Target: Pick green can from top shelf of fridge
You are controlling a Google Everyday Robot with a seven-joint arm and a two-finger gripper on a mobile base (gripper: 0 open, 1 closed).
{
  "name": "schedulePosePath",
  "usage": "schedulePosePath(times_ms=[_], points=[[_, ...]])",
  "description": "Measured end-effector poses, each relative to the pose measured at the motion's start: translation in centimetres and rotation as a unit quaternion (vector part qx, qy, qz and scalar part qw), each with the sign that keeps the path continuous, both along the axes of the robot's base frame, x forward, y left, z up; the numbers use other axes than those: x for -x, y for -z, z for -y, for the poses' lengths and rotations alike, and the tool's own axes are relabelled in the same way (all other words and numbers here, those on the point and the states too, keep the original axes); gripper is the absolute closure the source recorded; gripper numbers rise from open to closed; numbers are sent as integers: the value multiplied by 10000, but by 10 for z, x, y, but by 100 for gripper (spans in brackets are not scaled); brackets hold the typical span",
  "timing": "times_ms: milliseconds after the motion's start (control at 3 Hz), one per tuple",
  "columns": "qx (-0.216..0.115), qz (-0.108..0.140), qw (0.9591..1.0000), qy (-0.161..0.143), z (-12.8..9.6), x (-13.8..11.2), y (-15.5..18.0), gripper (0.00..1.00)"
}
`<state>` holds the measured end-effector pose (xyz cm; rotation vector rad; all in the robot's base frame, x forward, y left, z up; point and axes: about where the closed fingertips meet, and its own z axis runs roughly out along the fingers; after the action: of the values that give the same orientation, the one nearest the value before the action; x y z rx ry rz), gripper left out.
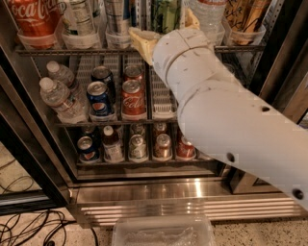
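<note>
The green can (166,13) stands on the top shelf (240,48) of the fridge (183,198), in a clear cup holder; only its lower part shows. My gripper (162,22) is at the can, at the end of the white arm (226,110). Its yellowish fingers (142,41) are spread, one on each side of the can. I cannot tell whether they touch it. The arm hides the shelf below the can.
A red Coca-Cola can (31,17), bottles and a silver can (118,19) stand beside the green can. The middle rack holds water bottles (60,96), a Pepsi can (98,98) and a Coke can (132,98). A clear plastic tub (163,230) and cables (29,226) lie on the floor.
</note>
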<state>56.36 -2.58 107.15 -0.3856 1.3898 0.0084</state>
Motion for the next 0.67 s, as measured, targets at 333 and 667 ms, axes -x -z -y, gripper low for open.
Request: schedulePosePath(times_ms=[333,667], points=[[-51,77,9999,82,-2,-7,-2,29],[-91,127,9997,191,0,-13,-5,27]])
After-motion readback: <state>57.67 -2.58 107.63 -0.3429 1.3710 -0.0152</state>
